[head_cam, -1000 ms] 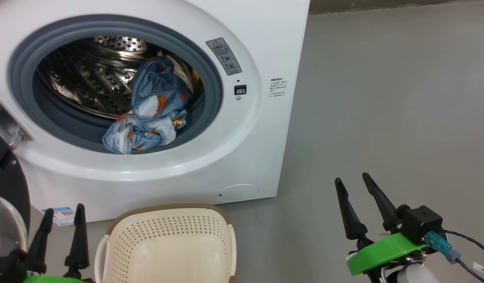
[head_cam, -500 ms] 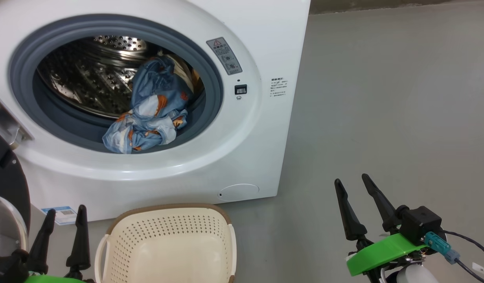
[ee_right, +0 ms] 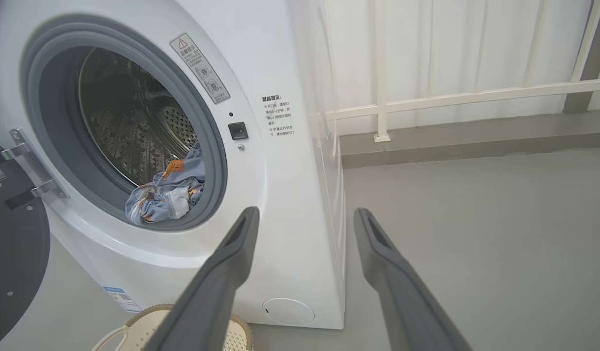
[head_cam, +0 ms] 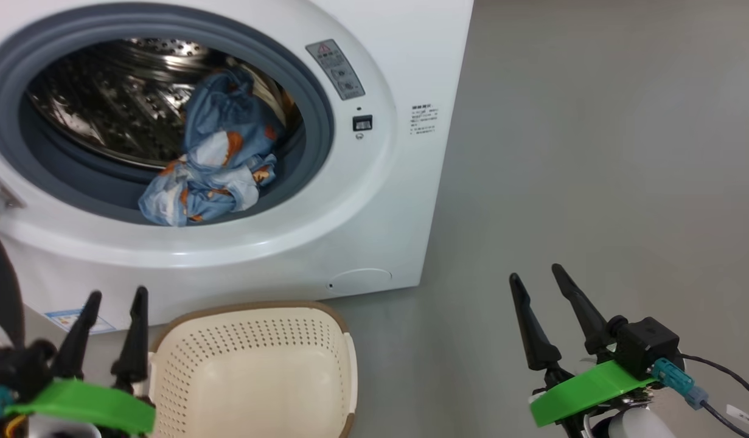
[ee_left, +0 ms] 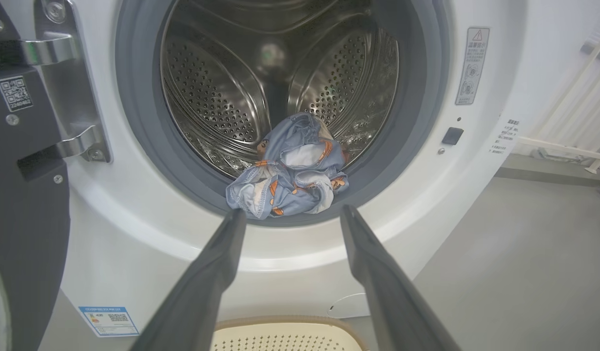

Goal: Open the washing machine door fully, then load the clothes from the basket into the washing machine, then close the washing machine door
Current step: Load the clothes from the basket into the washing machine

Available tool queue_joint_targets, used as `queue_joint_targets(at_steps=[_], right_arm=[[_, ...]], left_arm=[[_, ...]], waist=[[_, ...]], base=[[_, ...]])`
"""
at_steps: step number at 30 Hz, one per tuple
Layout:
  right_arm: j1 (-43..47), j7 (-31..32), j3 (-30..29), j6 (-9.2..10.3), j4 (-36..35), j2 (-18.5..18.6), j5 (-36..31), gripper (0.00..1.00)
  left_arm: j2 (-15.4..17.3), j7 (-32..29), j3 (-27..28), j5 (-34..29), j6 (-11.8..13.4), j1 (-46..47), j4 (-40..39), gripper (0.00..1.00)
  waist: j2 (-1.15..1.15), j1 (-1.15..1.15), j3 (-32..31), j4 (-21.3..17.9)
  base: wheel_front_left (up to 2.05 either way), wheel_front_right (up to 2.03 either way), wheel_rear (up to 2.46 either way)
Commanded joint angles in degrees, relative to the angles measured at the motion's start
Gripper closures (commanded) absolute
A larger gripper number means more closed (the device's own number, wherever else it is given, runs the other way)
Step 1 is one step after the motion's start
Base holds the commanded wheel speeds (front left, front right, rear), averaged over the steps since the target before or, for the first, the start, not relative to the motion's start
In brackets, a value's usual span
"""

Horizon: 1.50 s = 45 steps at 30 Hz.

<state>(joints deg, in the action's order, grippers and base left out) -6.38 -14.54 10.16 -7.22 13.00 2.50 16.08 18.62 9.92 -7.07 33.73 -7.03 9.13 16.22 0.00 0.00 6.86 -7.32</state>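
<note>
The left tool [head_cam: 118,292] and right tool [head_cam: 534,272] stand spread wide, empty. Ahead of the left tool, clothes [head_cam: 210,170] lie inside the washing machine [head_cam: 374,201].

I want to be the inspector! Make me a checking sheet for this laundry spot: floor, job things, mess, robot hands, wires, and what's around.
Surface: grey floor, smooth.
Job's things: washing machine standing open; washing machine door swung out at the left; clothes bundled at the drum mouth, lower edge on the grey gasket; basket in front, no clothes seen inside.
Clutter: nothing seen.
Grippers: left gripper and right gripper both open, holding nothing.
Cables: black cable with teal plug at the right wrist.
Surroundings: white railing behind the machine.
</note>
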Motion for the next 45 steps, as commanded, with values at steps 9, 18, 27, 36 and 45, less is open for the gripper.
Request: queue_joint_targets(at_steps=[9,18,27,36,45], right_arm=[[0.0,-0.5,2.3,-0.26,-5.0,0.4,0.3,0.0],[0.7,-0.5,3.8,-0.26,-9.1,0.4,0.9,0.0],[1.6,-0.5,4.7,-0.26,-12.2,0.4,0.8,0.0],[2.1,-0.5,6.0,-0.26,-14.0,0.4,1.1,0.0],[2.8,-0.5,6.6,-0.26,-15.0,0.4,1.3,0.0]], left_arm=[[5.7,-5.6,-2.9,5.2,-0.4,11.9,3.5,0.0],[12.2,-6.8,-9.0,9.6,-0.5,21.8,9.7,0.0],[16.6,-6.6,-13.2,13.2,-0.5,29.6,16.5,0.0],[18.5,-7.3,-15.3,13.5,-0.5,36.8,24.6,0.0],[18.4,-10.7,-18.0,16.3,-0.5,41.5,28.4,0.0]], waist=[[0.0,0.0,6.8,-3.8],[0.0,0.0,12.9,-7.5],[0.0,0.0,16.6,-10.1],[0.0,0.0,19.2,-11.7],[0.0,0.0,20.3,-13.5]], base=[[0.0,0.0,0.0],[0.0,0.0,0.0],[0.0,0.0,0.0],[0.0,0.0,0.0],[0.0,0.0,0.0]])
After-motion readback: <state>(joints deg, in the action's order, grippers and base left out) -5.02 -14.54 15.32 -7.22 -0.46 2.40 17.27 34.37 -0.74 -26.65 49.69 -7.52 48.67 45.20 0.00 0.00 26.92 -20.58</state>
